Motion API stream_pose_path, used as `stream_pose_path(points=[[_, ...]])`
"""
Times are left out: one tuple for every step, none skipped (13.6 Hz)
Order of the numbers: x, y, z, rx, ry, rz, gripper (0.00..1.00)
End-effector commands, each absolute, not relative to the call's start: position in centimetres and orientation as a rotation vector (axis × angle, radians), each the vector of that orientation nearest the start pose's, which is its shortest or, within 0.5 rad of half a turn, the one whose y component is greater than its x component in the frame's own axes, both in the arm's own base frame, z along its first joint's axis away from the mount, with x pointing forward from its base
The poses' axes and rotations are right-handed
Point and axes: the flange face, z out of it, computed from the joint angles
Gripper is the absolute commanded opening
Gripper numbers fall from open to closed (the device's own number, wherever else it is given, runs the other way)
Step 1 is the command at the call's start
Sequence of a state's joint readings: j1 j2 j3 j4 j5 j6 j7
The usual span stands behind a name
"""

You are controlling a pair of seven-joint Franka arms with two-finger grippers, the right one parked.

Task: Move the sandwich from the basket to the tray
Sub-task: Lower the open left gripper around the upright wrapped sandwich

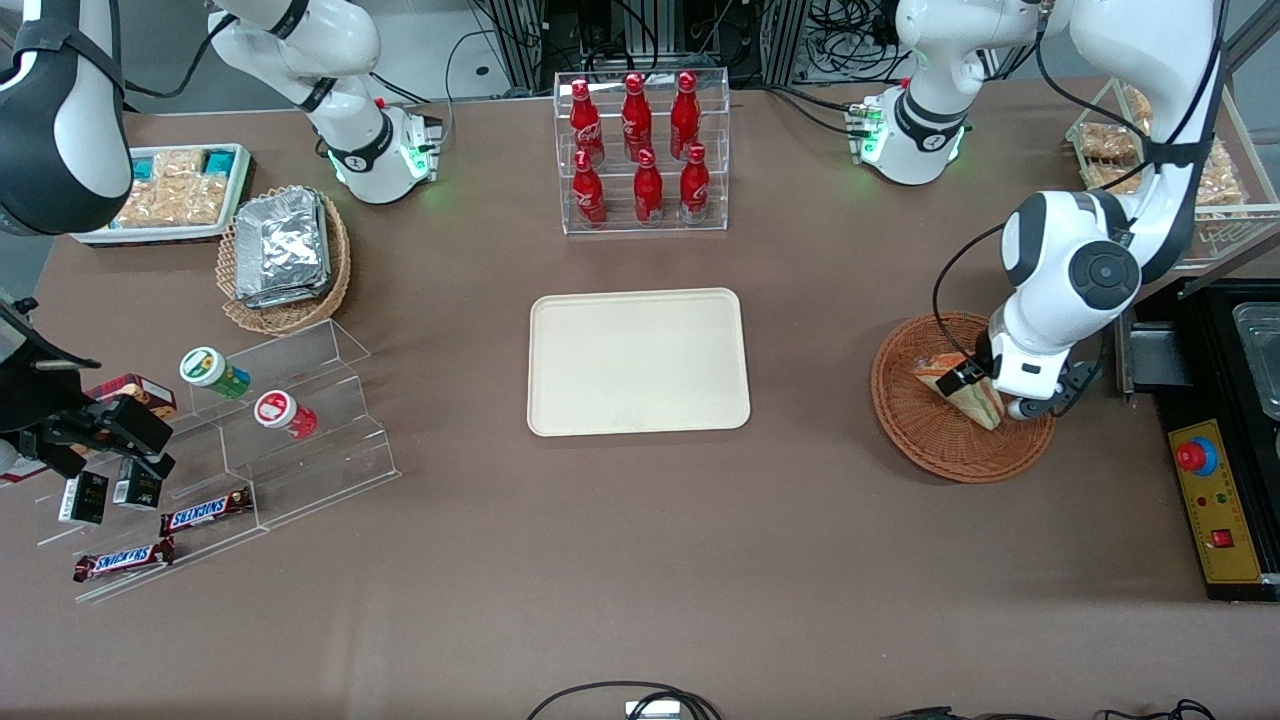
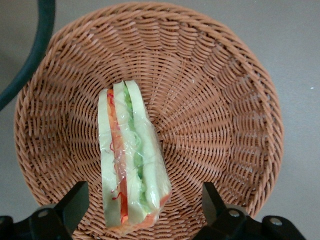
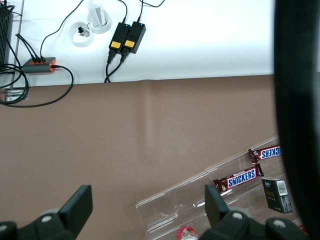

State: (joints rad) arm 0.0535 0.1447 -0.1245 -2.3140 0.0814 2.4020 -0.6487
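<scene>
Snickers bars point(image 1: 205, 511) lie far from the gripper point(image 2: 142, 210), which hangs spread above the sandwich point(image 2: 131, 160) in the basket point(image 2: 220, 110); tray point(image 1: 638, 361) sits nearby.

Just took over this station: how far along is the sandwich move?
Early stage. Done: the gripper has reached the basket and sits open above the sandwich, neither finger touching. In hand: lining up the grasp; the sandwich lies in the basket, not gripped. Left: close, lift, carry to the tray, which holds nothing, and release.
</scene>
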Motion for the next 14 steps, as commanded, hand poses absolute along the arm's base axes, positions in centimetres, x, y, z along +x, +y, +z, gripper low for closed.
stream_pose_path(points=[[50.4,-3.2,26.2,-2.966,-0.855,0.029,1.0],[50.3,-3.0,25.5,-2.96,-0.874,0.042,1.0],[50.3,-2.9,24.9,-2.953,-0.894,0.053,1.0],[50.3,-2.7,24.6,-2.946,-0.909,0.062,1.0],[50.3,-2.6,24.4,-2.944,-0.913,0.065,1.0],[50.3,-2.6,24.3,-2.939,-0.924,0.071,0.98],[50.3,-2.5,24.0,-2.932,-0.943,0.075,0.84],[50.4,-2.2,23.8,-2.929,-0.96,0.066,0.59],[50.4,-2.2,23.6,-2.928,-0.971,0.063,0.34],[50.4,-2.2,23.4,-2.928,-0.969,0.065,0.08],[50.5,-2.2,23.3,-2.927,-0.966,0.069,0.0],[50.5,-2.2,22.9,-2.924,-0.97,0.078,0.0],[50.5,-2.2,23.0,-2.923,-0.975,0.075,0.0],[50.6,-2.2,23.3,-2.919,-0.984,0.073,0.0]])
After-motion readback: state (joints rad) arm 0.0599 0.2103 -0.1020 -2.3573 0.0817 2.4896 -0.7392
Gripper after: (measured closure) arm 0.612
